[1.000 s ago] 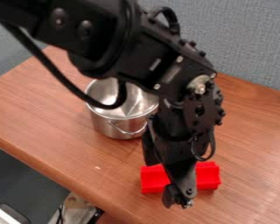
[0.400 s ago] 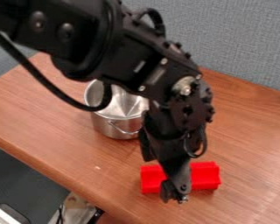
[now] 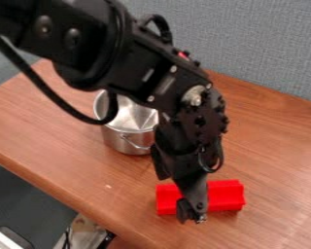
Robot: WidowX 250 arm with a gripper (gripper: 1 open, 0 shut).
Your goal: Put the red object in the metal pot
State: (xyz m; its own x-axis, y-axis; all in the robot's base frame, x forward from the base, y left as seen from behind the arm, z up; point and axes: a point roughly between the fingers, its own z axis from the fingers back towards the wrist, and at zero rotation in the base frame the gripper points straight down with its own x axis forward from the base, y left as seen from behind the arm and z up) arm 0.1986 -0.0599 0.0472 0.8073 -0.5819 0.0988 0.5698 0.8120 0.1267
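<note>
Ridged black gripper open over a glossy red grooved block, the block lying on wood-grained table, round shiny steel pot stood near, partly behind the arm, speckled grey wall rose beyond.

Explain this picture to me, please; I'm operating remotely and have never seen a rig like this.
The black machine reaching in from the top left is a single robot arm; its lower end is the black gripping tool. There is one view, from a camera facing the table from outside the arm. On the brown wooden tabletop lies a bright red, elongated block, with the tool's tip in front of its middle. Behind and to the left in the picture stands a shiny silver metal pot, partly hidden by the arm. The tool looks open, and the block does not appear to be gripped.
</note>
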